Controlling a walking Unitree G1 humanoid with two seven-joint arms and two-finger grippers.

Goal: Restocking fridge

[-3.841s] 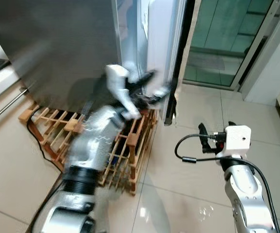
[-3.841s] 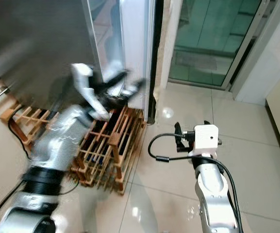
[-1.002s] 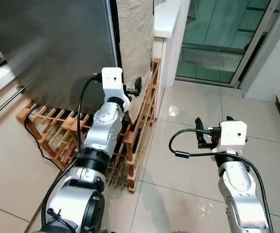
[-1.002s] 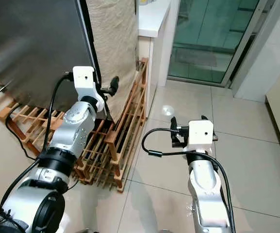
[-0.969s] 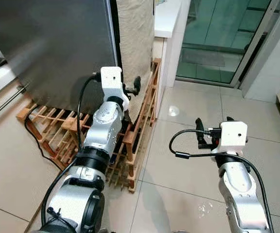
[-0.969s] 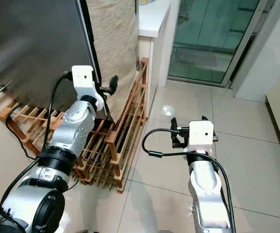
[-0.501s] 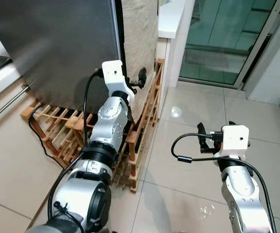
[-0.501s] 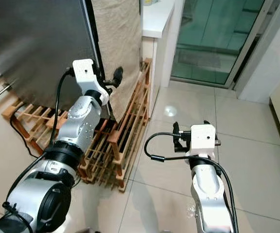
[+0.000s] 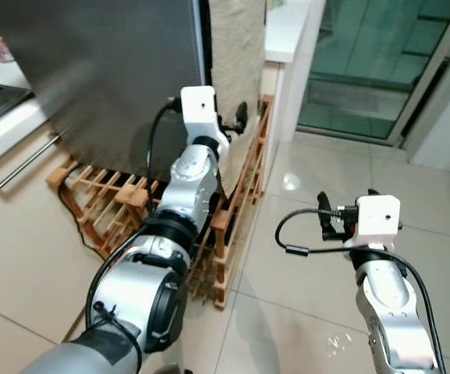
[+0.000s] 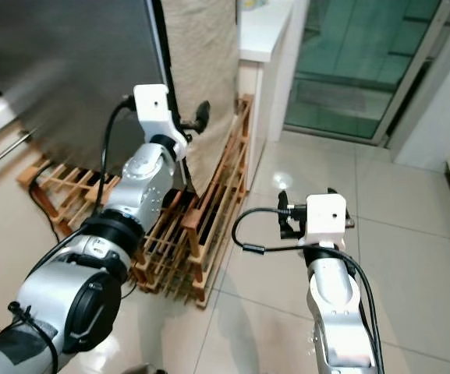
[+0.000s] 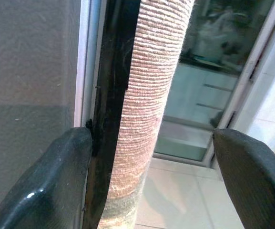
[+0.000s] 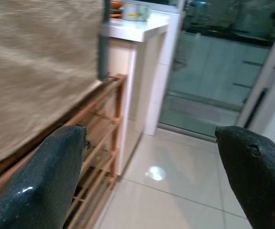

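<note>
Reaching left claw [image 11: 147,157] at fridge [image 9: 100,70] edge

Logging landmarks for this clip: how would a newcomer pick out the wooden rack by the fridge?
Start at the tall grey fridge. At its foot, on the tiled floor, lies the wooden rack, below the left gripper. It is the one open lattice of light-brown slats among smooth surfaces.

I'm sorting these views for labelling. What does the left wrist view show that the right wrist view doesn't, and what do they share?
Left wrist view: the dark grey fridge door, its black edge, and the beige cloth seen edge-on between the open left gripper's fingers.

Right wrist view: the wooden rack, a white counter, and the cloth's broad face, framed by the open right gripper.

Both: the cloth, pale floor tiles and the glass door.
</note>
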